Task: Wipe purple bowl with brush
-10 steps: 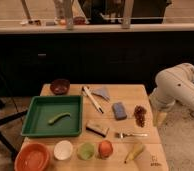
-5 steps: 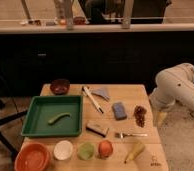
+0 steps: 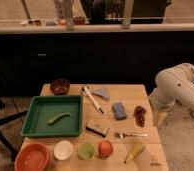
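- Camera view: the purple bowl (image 3: 60, 86) sits upright at the far left corner of the wooden table (image 3: 130, 96), just behind the green tray (image 3: 52, 99).
- The brush (image 3: 93, 98) lies flat and diagonal between the tray's right wall and a grey-blue cloth (image 3: 103, 92), apart from the bowl.
- The gripper (image 3: 161, 119) hangs off the table's right edge at the end of the white arm (image 3: 177, 85), well apart from both; its fingers are released and grasp nothing.
- Between the gripper and the brush lie a dark red cluster (image 3: 140, 115) (what it is, I cannot tell) and a blue sponge (image 3: 119, 110).
- A curved green piece (image 3: 59, 118) rests inside the tray.
- Nearer the front: a dark flat block (image 3: 98, 129) and a metal fork (image 3: 131, 134).
- Along the front edge, left to right: orange bowl (image 3: 33, 157), white bowl (image 3: 63, 149), green cup (image 3: 86, 150), red-orange fruit (image 3: 105, 148), banana (image 3: 135, 150).
- A dark counter (image 3: 90, 55) runs behind the table.
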You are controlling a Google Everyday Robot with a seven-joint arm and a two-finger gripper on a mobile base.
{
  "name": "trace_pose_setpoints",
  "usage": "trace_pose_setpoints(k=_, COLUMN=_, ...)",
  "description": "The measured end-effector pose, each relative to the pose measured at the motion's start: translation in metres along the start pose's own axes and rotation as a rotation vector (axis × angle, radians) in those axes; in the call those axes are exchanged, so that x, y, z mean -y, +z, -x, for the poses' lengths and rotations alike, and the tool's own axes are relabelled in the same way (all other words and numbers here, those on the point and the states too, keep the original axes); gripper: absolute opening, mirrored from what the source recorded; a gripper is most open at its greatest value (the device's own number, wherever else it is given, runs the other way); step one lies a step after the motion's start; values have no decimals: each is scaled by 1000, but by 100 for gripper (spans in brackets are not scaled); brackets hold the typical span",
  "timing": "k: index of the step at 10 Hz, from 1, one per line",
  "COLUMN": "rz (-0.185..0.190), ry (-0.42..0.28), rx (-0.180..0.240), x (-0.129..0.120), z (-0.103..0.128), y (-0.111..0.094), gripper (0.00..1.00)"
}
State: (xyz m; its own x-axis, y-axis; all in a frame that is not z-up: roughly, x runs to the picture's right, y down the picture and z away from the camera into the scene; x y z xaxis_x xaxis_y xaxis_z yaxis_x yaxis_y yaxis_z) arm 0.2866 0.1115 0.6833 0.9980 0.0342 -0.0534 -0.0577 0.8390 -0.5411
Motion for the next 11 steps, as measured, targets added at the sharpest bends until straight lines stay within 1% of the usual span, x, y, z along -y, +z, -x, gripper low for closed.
trace_pose_setpoints(k=4, rz=0, ry=2, rx=0, x=0, z=0, y=0, gripper=80)
trace_pose_setpoints(k=5, rz=2, ry=14, rx=8, x=1, z=0, y=0, gripper=80)
trace_pose_setpoints(k=7, rz=24, ry=103, rx=108, x=1, z=15, y=14, gripper=80)
trace_pose_setpoints(k=10, rz=22, ry=139, rx=223, x=0, z=45, y=32, gripper=80)
trace_pose_setpoints(k=11, rz=19, ry=156, rx=250, x=1, z=53, y=37, gripper=80)
